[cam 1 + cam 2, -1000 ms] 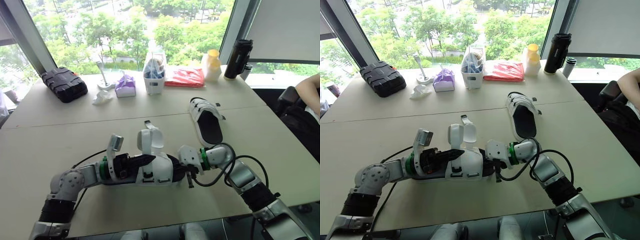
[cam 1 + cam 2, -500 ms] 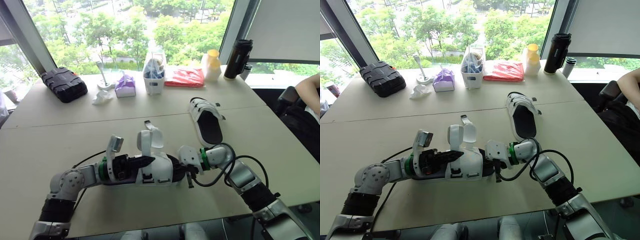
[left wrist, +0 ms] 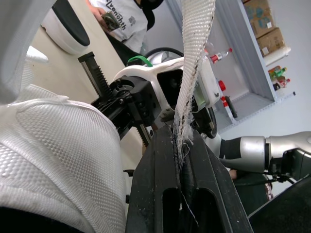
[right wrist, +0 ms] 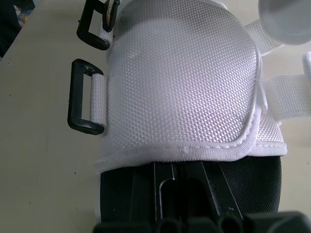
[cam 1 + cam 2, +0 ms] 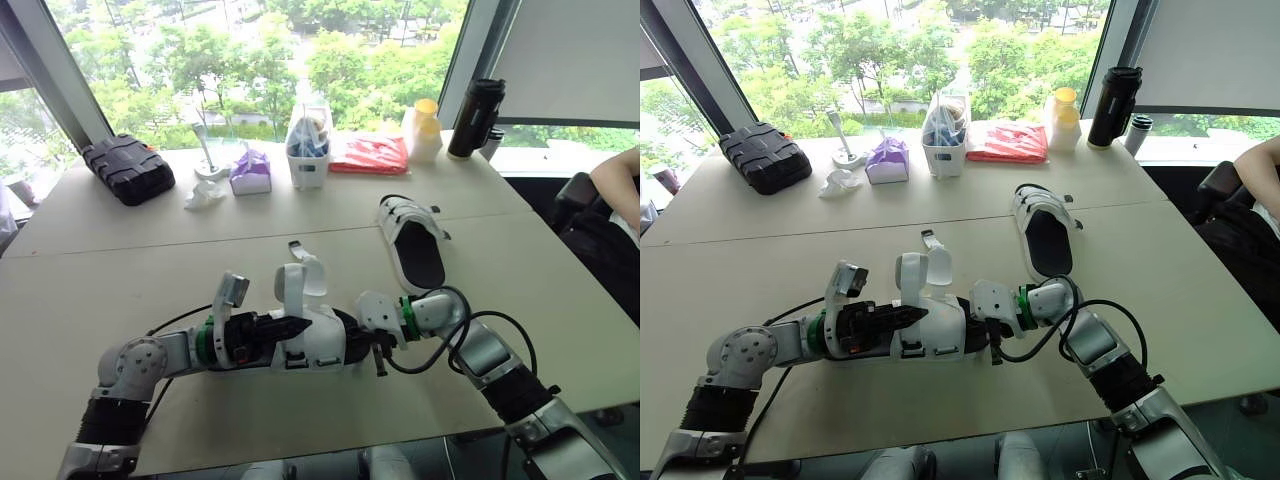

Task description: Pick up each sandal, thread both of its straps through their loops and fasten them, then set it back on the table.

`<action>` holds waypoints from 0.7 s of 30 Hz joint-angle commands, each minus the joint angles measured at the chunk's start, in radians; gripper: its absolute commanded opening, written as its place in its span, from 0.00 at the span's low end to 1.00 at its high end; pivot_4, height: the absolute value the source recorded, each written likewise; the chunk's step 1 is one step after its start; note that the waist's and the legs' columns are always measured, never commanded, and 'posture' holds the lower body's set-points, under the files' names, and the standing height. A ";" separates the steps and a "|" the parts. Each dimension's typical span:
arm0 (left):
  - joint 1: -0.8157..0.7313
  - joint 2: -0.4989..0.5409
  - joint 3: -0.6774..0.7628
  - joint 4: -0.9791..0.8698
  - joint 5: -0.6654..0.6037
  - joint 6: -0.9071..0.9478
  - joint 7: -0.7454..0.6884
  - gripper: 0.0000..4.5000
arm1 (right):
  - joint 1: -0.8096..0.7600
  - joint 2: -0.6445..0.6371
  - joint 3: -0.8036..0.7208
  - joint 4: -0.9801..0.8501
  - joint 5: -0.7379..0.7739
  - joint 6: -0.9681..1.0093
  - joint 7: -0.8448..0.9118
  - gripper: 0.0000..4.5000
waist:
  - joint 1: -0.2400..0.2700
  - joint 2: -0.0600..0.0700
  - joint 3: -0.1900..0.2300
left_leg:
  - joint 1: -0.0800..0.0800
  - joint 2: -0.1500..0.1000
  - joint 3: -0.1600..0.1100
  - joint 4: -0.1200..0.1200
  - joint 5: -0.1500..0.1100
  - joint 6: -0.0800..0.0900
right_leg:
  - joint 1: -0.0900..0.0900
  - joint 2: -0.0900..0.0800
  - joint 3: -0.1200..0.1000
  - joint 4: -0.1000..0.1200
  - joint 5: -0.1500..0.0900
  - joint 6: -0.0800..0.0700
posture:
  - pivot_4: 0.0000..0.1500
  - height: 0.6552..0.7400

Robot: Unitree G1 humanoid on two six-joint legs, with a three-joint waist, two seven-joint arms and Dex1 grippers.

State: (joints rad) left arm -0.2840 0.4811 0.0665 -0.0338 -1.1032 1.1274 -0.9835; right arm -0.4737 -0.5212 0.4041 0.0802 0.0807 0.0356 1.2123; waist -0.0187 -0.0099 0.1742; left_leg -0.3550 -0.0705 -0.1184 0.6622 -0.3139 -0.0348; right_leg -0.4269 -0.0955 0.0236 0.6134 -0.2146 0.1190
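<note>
A white sandal (image 5: pixel 315 340) with a black sole is held at the table's front middle, between my two grippers. My left gripper (image 3: pixel 179 141) is shut on one of its white woven straps (image 3: pixel 192 73), which rises upright from the fingers; the same strap (image 5: pixel 295 280) stands above the sandal in the left eye view. My right gripper (image 4: pixel 182 179) is shut on the sandal's other end, under the white upper (image 4: pixel 184 73), beside two black loops (image 4: pixel 85 97). A second white sandal (image 5: pixel 412 245) lies flat further back to the right.
Along the table's far edge stand a black case (image 5: pixel 128 168), a crumpled tissue (image 5: pixel 205 193), a purple tissue pack (image 5: pixel 251 170), a white container (image 5: pixel 309 145), a red bag (image 5: pixel 370 155), a yellow-capped bottle (image 5: pixel 424 130) and a black flask (image 5: pixel 476 118). A person's arm (image 5: pixel 618 180) shows at the right.
My left gripper has edged slightly toward the table's front edge, holding the upright strap. The right gripper and the second sandal have stayed put.
</note>
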 commanded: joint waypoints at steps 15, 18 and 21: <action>-0.006 0.005 0.031 -0.025 -0.014 0.018 -0.011 0.02 | 0.019 0.002 0.034 0.012 -0.037 0.009 -0.002 0.00 | 0.000 0.000 0.000 | 0.000 0.000 0.000 0.000 0.000 0.000 | 0.000 0.000 0.000 0.000 0.000 0.000 | 1.00 1.00; -0.001 0.009 0.020 -0.030 0.005 0.007 -0.023 0.02 | 0.021 0.001 0.033 0.011 -0.036 0.009 -0.002 0.00 | 0.000 0.000 0.000 | 0.000 0.000 0.000 0.000 0.000 0.000 | 0.000 0.000 0.000 0.000 0.000 0.000 | 1.00 1.00; 0.000 0.006 0.016 -0.028 0.022 -0.005 -0.036 0.02 | 0.022 0.000 0.034 0.009 -0.038 0.009 -0.003 0.00 | 0.000 0.000 0.000 | 0.000 0.000 0.000 0.000 0.000 0.000 | 0.000 0.000 0.000 0.000 0.000 0.000 | 1.00 1.00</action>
State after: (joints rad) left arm -0.2848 0.4781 0.0883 -0.0382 -1.0877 1.1419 -0.9990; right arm -0.4730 -0.5211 0.4050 0.0799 0.0806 0.0350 1.2105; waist -0.0188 -0.0099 0.1742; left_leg -0.3550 -0.0704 -0.1184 0.6622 -0.3139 -0.0349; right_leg -0.4269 -0.0954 0.0236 0.6134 -0.2146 0.1190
